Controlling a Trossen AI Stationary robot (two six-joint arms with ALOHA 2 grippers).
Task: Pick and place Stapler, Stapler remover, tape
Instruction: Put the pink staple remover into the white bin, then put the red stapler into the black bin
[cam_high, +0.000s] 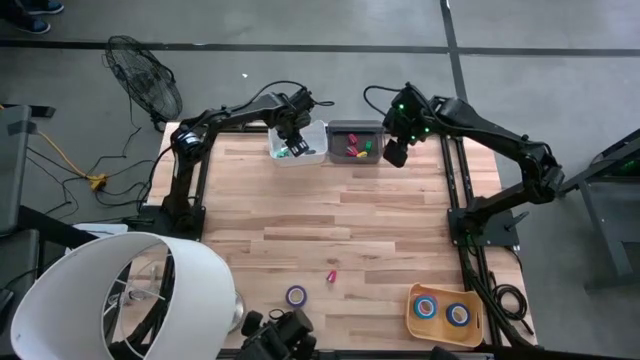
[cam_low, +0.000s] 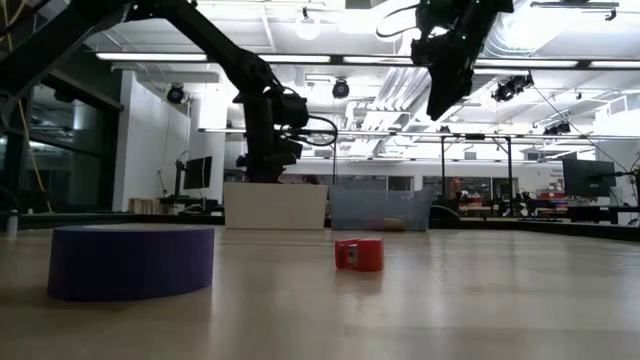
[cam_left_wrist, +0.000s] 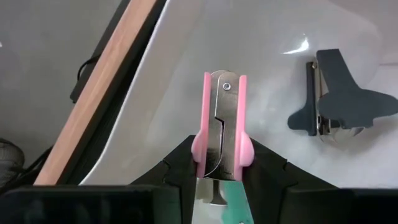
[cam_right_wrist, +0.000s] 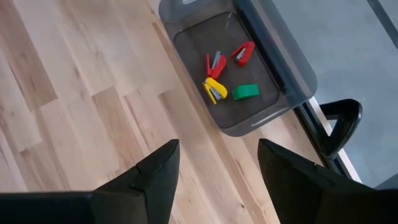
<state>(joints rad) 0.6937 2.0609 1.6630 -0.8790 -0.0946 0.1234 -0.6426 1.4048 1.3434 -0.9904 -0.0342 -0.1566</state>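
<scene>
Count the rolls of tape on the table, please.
3: one purple roll lies loose near the front edge, and two blue rolls lie in the tray at the front right. None seems hidden.

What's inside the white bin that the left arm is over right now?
In the white bin lies a dark staple remover. The left claw holds a pink one above it. A green one beneath the claw is partly hidden.
</scene>
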